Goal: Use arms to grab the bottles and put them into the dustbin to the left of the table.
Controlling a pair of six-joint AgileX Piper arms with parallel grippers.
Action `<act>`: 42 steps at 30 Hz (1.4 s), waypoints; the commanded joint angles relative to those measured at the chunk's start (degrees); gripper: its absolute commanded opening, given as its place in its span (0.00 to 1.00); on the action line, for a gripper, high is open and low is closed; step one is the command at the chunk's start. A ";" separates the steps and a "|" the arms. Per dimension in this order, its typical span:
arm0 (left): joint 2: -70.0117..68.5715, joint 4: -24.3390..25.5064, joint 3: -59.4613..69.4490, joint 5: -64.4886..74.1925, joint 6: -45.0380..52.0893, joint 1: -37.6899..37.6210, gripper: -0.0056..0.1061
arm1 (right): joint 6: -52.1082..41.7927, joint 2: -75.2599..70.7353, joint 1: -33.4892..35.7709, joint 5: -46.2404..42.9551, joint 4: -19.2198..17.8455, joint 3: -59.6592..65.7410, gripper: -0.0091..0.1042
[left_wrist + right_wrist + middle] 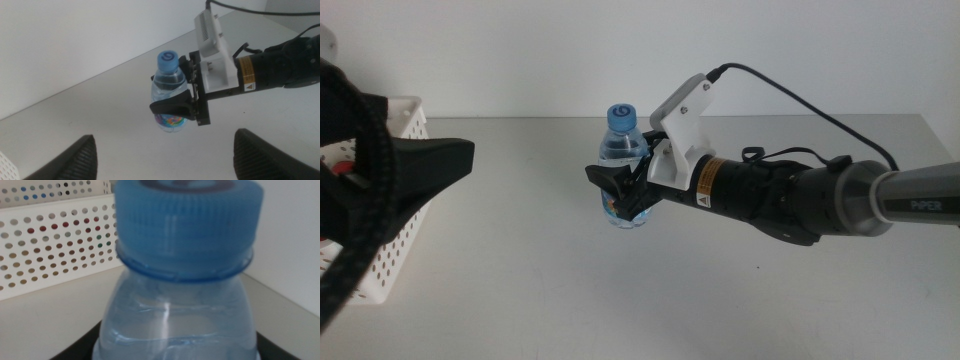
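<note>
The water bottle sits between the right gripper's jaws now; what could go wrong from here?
1. The right gripper holds the water bottle low, around its label, so the bottle may tilt or slip when it is carried.
2. The left gripper hangs open in front of the dustbin, so the arms could collide on the way.

We see a blue-capped water bottle (623,150) upright mid-worktop (520,290), right claw (620,195) around it, white holed dustbin (390,240) at left
</note>
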 commanded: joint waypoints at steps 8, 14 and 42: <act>-0.27 -0.90 -1.48 -3.68 -0.55 -0.39 0.89 | 2.47 4.17 2.78 -8.00 1.89 -8.47 0.07; -0.27 -0.90 -1.48 -3.68 -0.55 -0.39 0.89 | 2.41 7.21 2.88 -10.50 4.02 -8.81 0.07; -0.27 -0.90 -1.48 -3.68 -0.55 -0.39 0.89 | 9.85 0.68 2.90 5.25 -10.36 -8.02 0.79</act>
